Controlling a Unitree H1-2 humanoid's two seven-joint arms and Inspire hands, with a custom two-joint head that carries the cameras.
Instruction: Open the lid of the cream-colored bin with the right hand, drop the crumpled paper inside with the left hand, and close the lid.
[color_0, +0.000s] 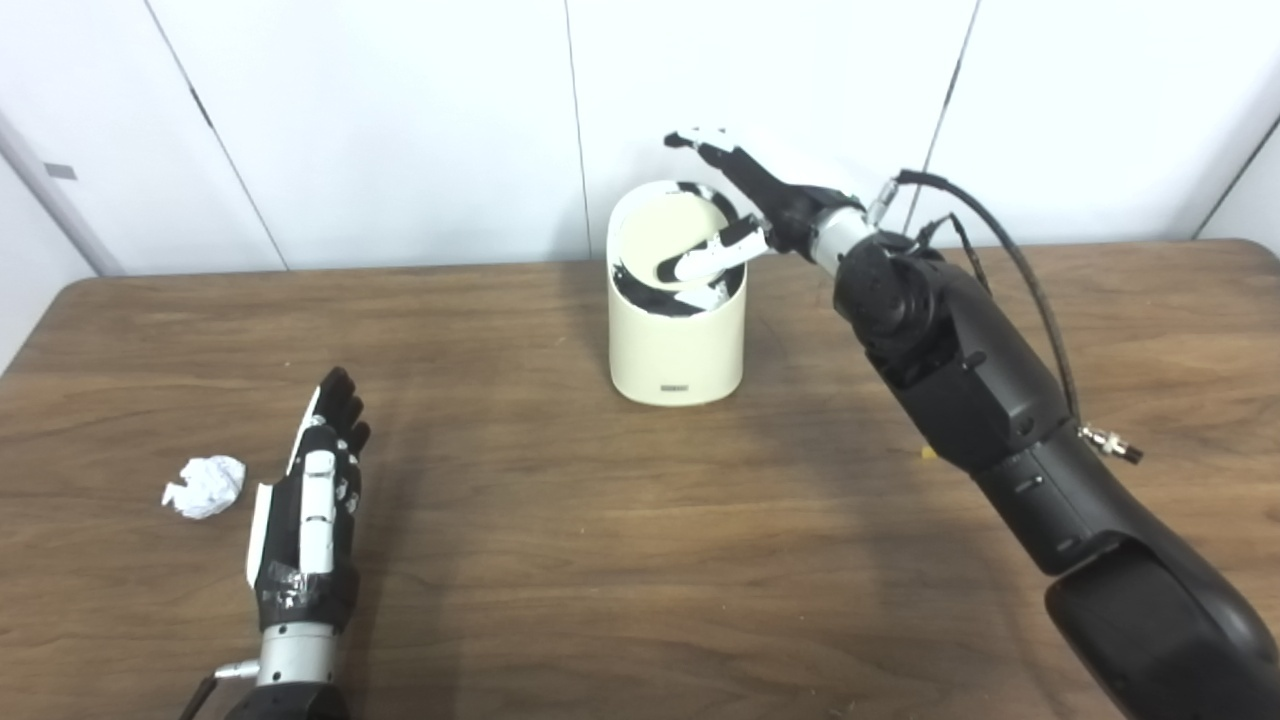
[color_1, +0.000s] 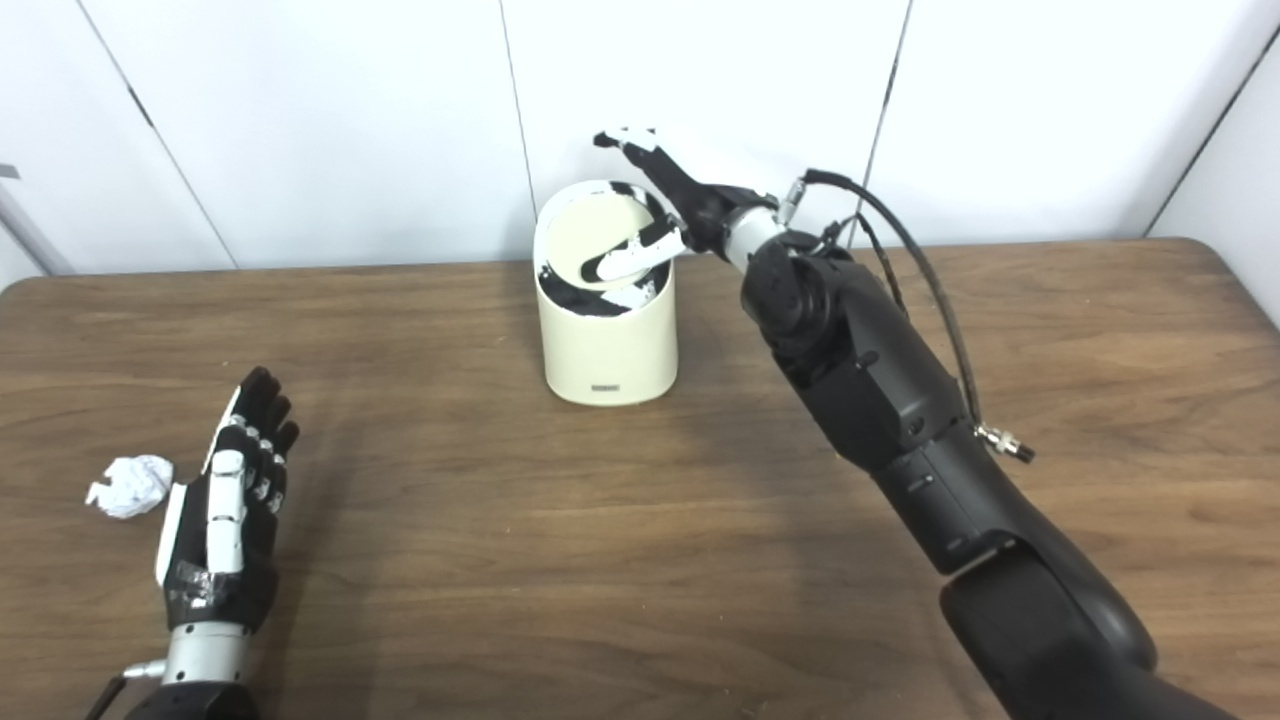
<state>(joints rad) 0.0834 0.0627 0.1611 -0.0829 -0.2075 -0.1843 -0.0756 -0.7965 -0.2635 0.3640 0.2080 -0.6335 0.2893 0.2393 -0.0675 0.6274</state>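
White wall panels are seen behind a brown wooden table (color_0: 560, 560). The cream-colored bin (color_0: 677, 345) is stood below the right hand (color_0: 745, 205), whose thumb is on the shut lid (color_0: 665, 235). The crumpled paper (color_0: 205, 485) is lain just left of the left hand's (color_0: 310, 515) straight, empty fingers.

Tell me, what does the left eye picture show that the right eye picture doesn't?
Only the left eye view: more wall left of the table, with the whole of a small grey plate on it. Only the right eye view: more of the table's right edge and of the wall beyond it. Both share the rest: the cream-colored bin with its lid shut, the right hand at the bin's closed top, its thumb on the lid, the left hand open and upright above the table, and the crumpled paper lying beside it, untouched.
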